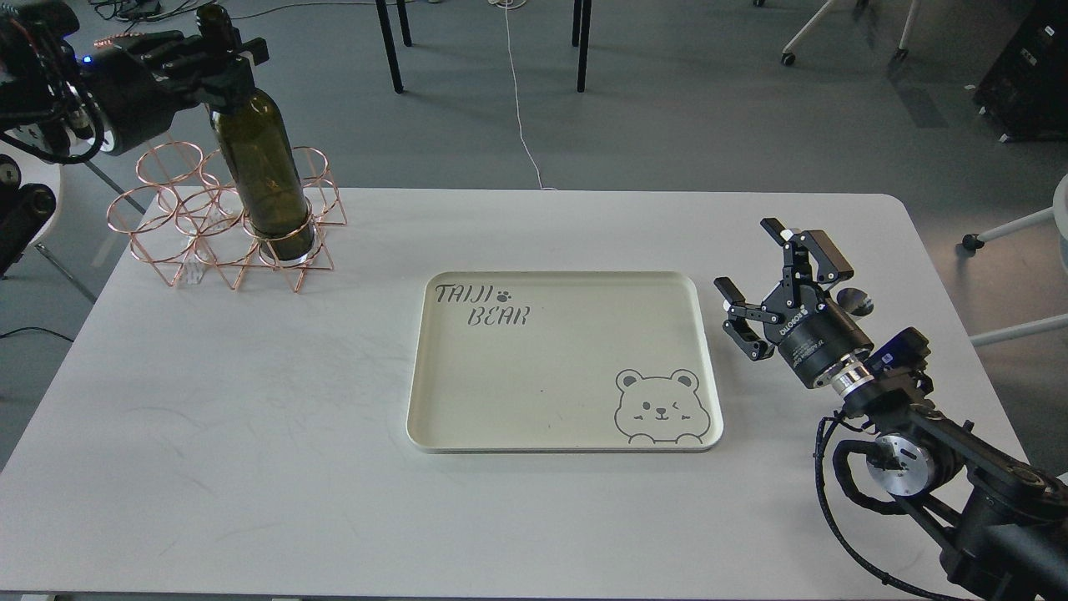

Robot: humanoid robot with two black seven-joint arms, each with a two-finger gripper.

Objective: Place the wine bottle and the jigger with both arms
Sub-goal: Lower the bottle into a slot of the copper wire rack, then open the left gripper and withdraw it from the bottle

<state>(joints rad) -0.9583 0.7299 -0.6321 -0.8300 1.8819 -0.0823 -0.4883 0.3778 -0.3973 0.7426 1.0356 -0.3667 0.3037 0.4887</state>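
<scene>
The dark olive-green wine bottle point(263, 175) stands almost upright with its base inside a front ring of the copper wire rack point(179, 229) at the table's far left. My left gripper point(219, 57) is shut on the bottle's neck, coming in from the left. My right gripper point(763, 280) is open and empty, hovering just right of the cream tray point(567, 288). A small shiny steel piece, the jigger point(854, 299), shows only partly behind the right gripper's body.
The cream tray with "TAIJI BEAR" lettering and a bear drawing lies in the middle of the white table point(250, 401). Chair legs, a cable and floor lie beyond the far edge. A white chair point(1014, 225) stands at the right.
</scene>
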